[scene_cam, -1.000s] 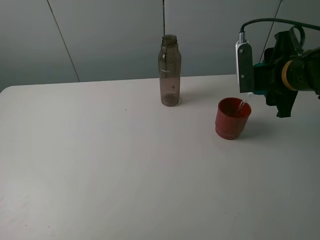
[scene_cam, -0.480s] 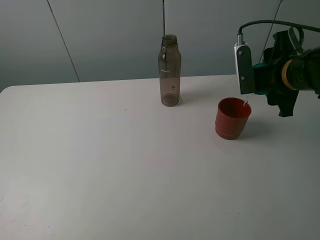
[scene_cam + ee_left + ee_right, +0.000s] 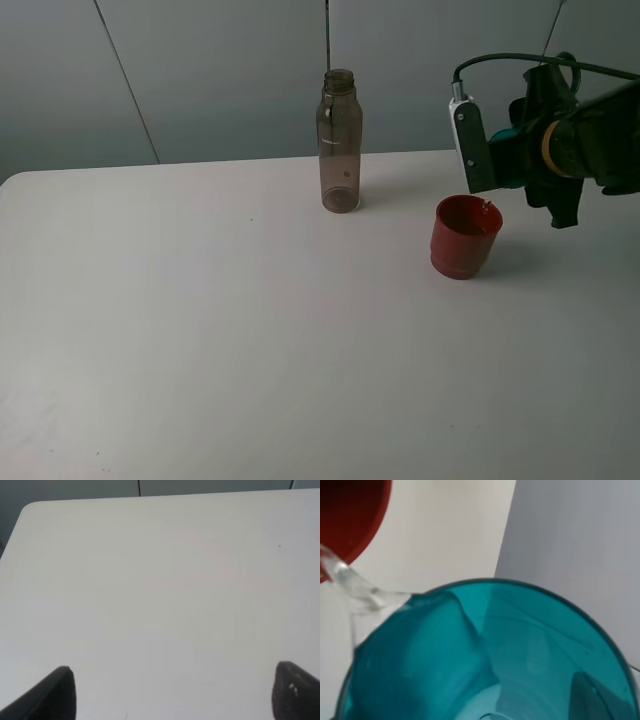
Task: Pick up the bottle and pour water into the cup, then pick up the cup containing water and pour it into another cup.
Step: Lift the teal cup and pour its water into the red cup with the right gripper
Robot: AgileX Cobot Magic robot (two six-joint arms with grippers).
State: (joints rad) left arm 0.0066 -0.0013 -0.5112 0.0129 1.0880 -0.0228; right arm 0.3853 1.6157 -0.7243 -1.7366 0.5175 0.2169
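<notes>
The right hand (image 3: 520, 160), closed on the tipped teal cup (image 3: 485, 655), pours its last water into the red cup (image 3: 465, 236) at the surface's far right; next, I judge, it must right the teal cup.

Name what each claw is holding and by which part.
The right claw holds the small translucent teal plastic tumbler, tipped over the opaque red-orange plastic cup; where on the tumbler it grips is hidden. The left claw is open and holds nothing.

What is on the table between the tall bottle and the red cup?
Nothing: only bare white table lies between the bottle and the red cup, as the high view shows.
</notes>
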